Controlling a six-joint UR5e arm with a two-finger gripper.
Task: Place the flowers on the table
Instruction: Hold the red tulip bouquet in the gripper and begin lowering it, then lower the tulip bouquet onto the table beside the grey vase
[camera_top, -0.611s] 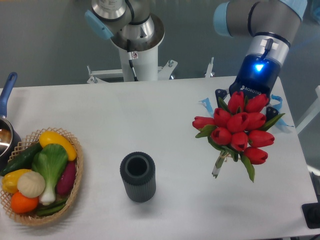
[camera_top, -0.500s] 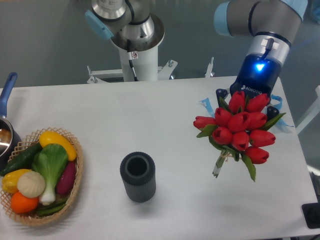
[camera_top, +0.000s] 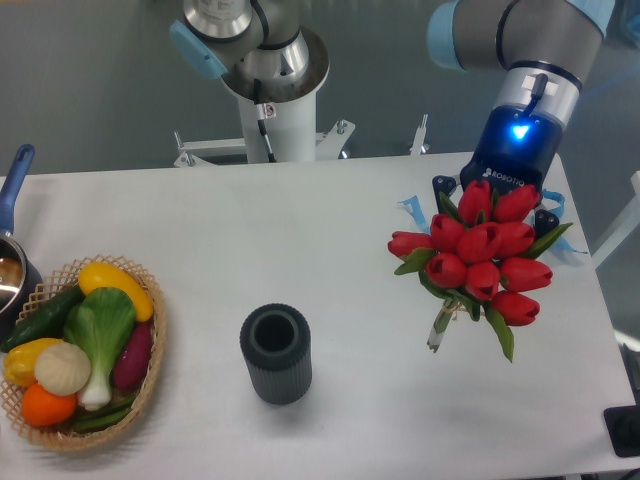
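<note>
- Although the gripper (camera_top: 492, 210) is mostly masked by blooms, the flowers (camera_top: 480, 258) hang directly beneath its lit blue body, so I judge it is pinching the bunch; the fingertips themselves cannot be seen.
- Relative to the dark ribbed vase (camera_top: 276, 354), the flowers sit well off to its right and somewhat farther back, over the right part of the table (camera_top: 300, 230), with the pale stem ends (camera_top: 437, 332) pointing down and toward the vase.
- Whether those stem ends touch the tabletop or hover just above it cannot be told from this view.
- The bunch looks light and soft: heads and leaves would bend or bruise under pressure, and thin stems could slip or splay if squeezed loosely.
- The tied stems, just under the heads, seem the safest place to hold, since they are the stiffest part.
- Some blue-white scraps (camera_top: 412, 210) lie beside the blooms, on the side facing the vase; what they are is unclear.
- Far to the vase's left stands the vegetable basket (camera_top: 148, 380), and a pan (camera_top: 14, 260) is cut off by the frame edge.
</note>
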